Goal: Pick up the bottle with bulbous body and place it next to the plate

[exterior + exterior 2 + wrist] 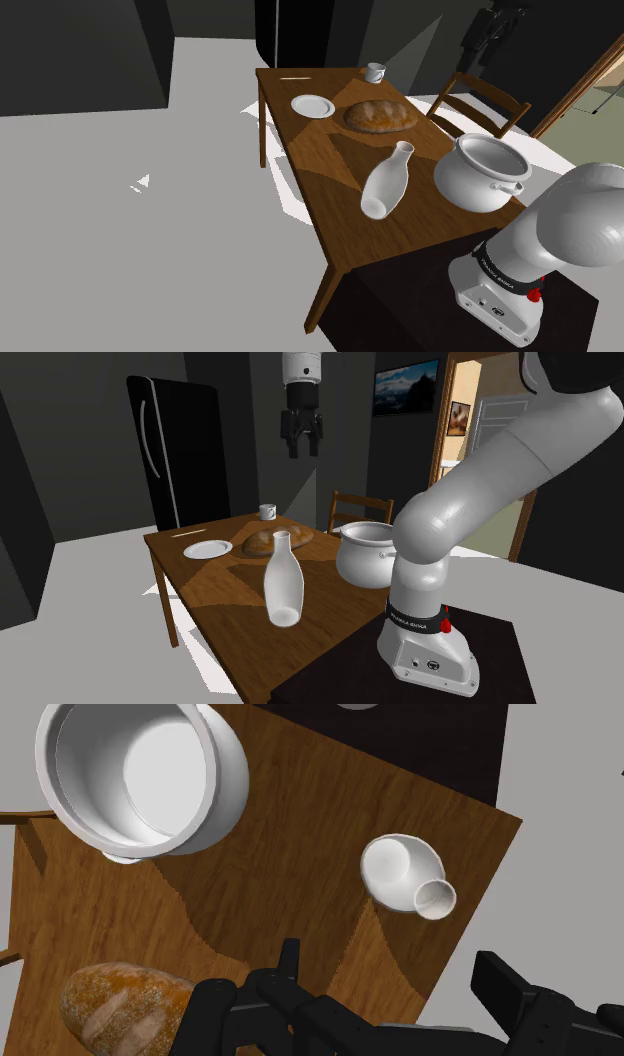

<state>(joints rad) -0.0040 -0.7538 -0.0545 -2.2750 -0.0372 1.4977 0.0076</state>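
Note:
A white bottle with a bulbous body [387, 181] [283, 584] stands upright on the wooden table [325, 165] [205, 597], near its corner at my end. A small white plate [312, 105] [208, 550] lies toward the table's far end. My black gripper [304, 450] hangs high above the table, open, with nothing between its fingers. In the wrist view the gripper [395, 979] looks straight down, and the bottle [405, 874] shows from above, well below it and just ahead of the spread fingers.
A loaf of bread [380, 116] [262, 542] [125, 1004] lies beside the plate. A large white pot [483, 172] [365, 554] [140, 779] stands near the bottle, on the stand's side. A cup [374, 72] sits at the far end, a chair [480, 100] behind, a black fridge [175, 452] beyond.

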